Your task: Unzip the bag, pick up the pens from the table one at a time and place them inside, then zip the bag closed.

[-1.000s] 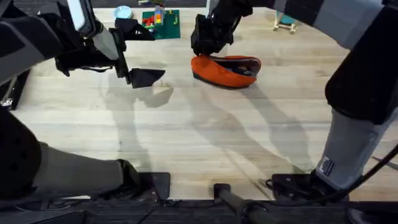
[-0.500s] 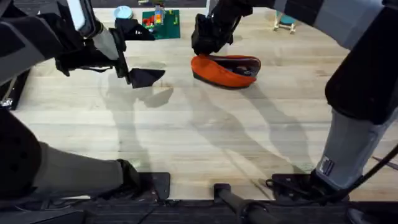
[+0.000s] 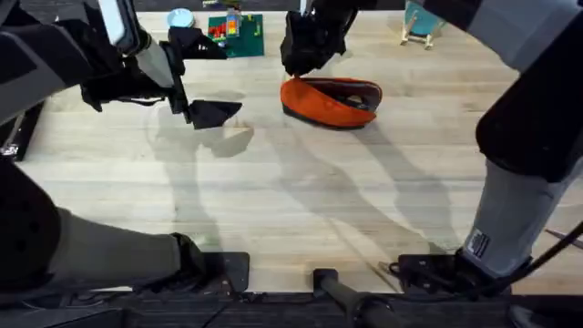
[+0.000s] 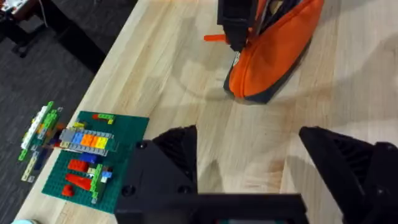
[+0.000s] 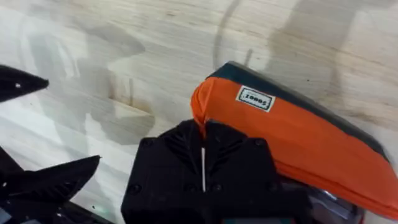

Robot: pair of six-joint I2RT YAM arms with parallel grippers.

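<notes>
Orange bag [image 3: 332,100] lying on the tabletop [image 3: 301,191], right gripper [image 3: 301,62] pressed together at its left end on the zipper, left gripper [image 3: 196,107] spread apart, well left of the bag.

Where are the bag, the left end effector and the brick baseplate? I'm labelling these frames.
bag [image 3: 321,100]: overhead, orange side.
left end effector [image 4: 249,155]: left wrist, between open fingertips.
brick baseplate [image 4: 124,140]: left wrist, bare green corner.

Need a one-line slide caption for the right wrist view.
Right gripper, fingers shut, at the end of the orange bag on the table.
</notes>
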